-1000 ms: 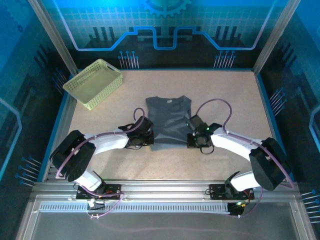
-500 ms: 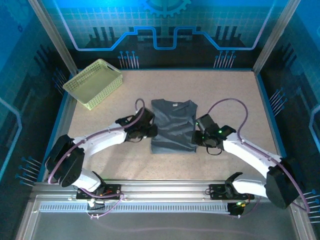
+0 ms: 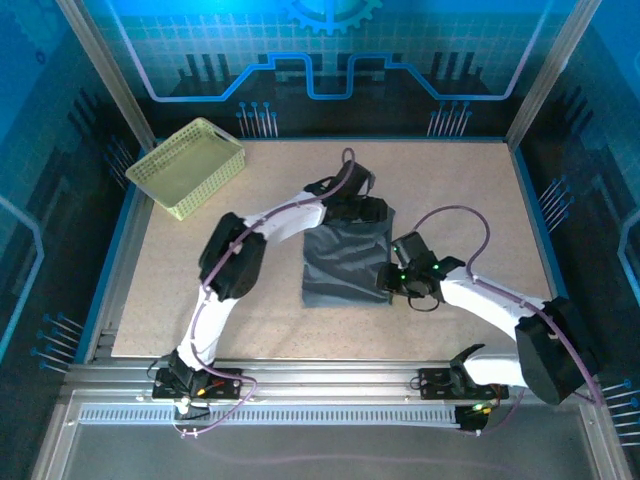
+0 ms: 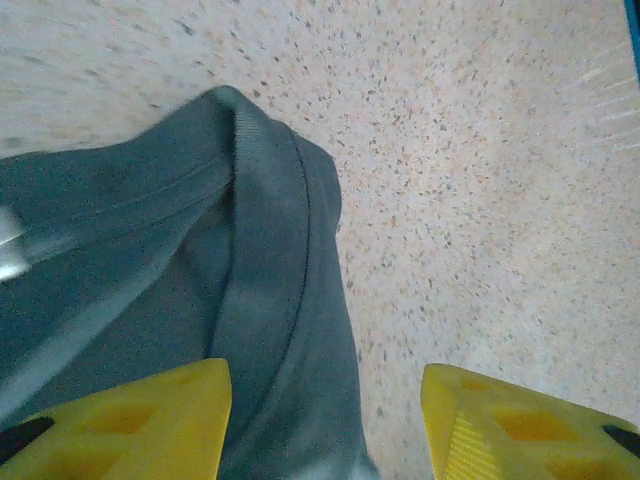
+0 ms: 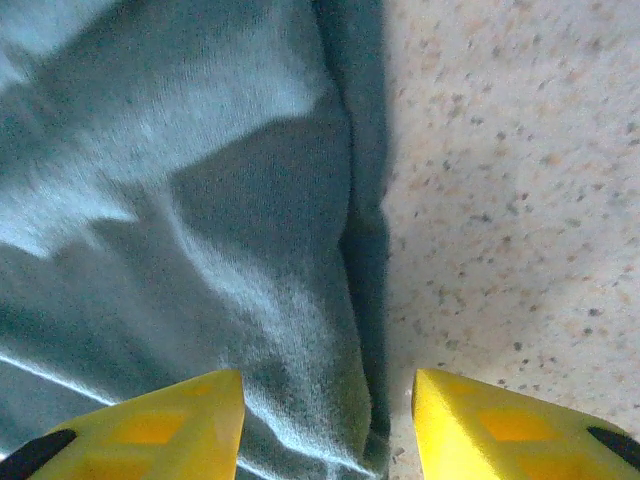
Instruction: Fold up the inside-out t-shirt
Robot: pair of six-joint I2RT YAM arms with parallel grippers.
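Left pincer (image 4: pixel 322 388) now hangs over the collar end of the inside-out t-shirt (image 3: pixel 345 265). Its yellow fingers stand about half apart, straddling the folded edge and clamping nothing. A second ago it sat pinched shut at the shirt's near-left corner, so it has let go and swung across the shirt to the far-right corner. The right pincer (image 5: pixel 328 395) has also let go but barely moved. It was shut at the near-right corner and now sits part-open over the shirt's right edge, with one finger above cloth, the other above bare tabletop (image 3: pixel 460 190), and nothing held.

The shirt lies flat as a narrow, wrinkled oblong, nudged a little to the right of where it was. My reading is that one fold has just been set down and released. The left arm looks placed to take the collar end next, probably to bring it down toward the hem.

Counted: one t-shirt, one pale yellow-green basket (image 3: pixel 187 167) well off the shirt's far-left corner, two arms, two pincers, and one tabletop.
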